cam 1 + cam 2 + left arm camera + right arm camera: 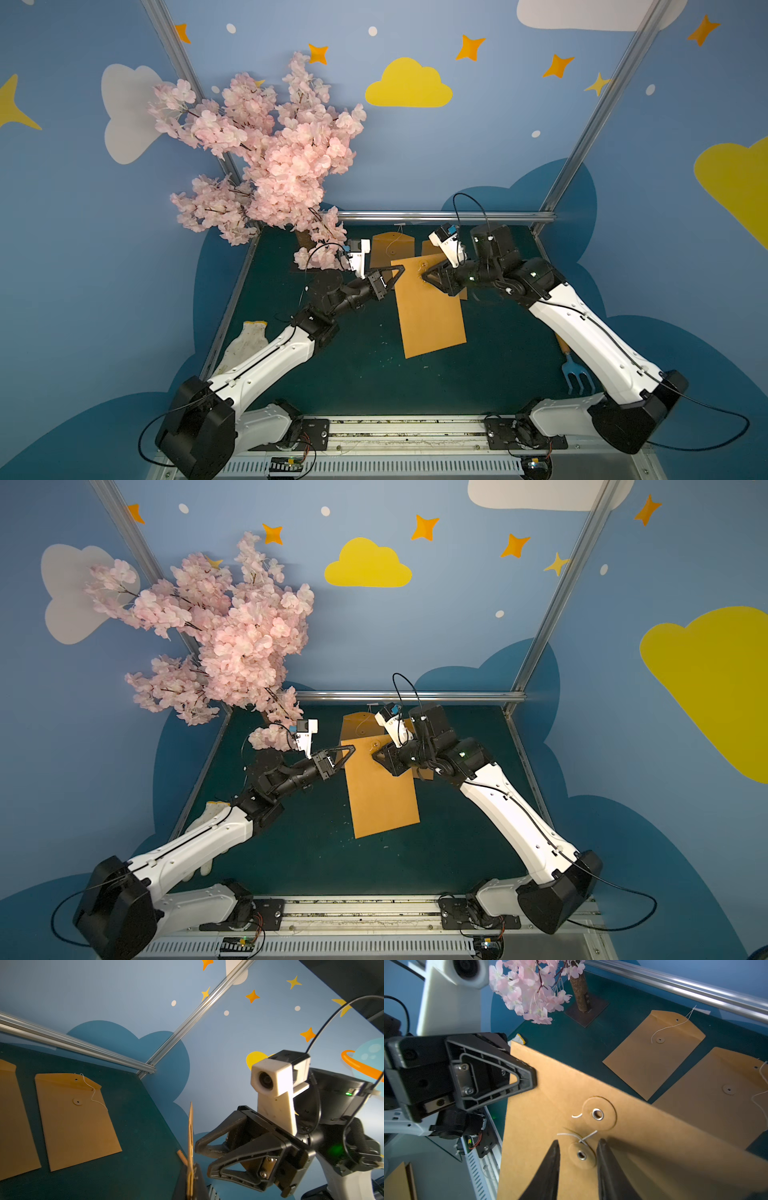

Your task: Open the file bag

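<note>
The file bag (432, 316) is a brown kraft envelope, seen in both top views (382, 800), raised off the green table at its top end. My left gripper (401, 271) is shut on its top left edge; in the left wrist view the bag's edge (190, 1126) stands between my jaws (190, 1169). My right gripper (424, 276) is at the bag's top, open. In the right wrist view its fingertips (578, 1142) stand either side of the lower button disc (581, 1155). A white string (588, 1135) crosses just beyond them, below the flap's disc (598, 1114).
Two more brown envelopes (654, 1053) (716, 1101) lie flat behind, flaps open, strings loose. A pink blossom tree (270, 166) stands at the back left. A white glove (245, 345) lies at the left edge, a blue garden fork (575, 374) at the right.
</note>
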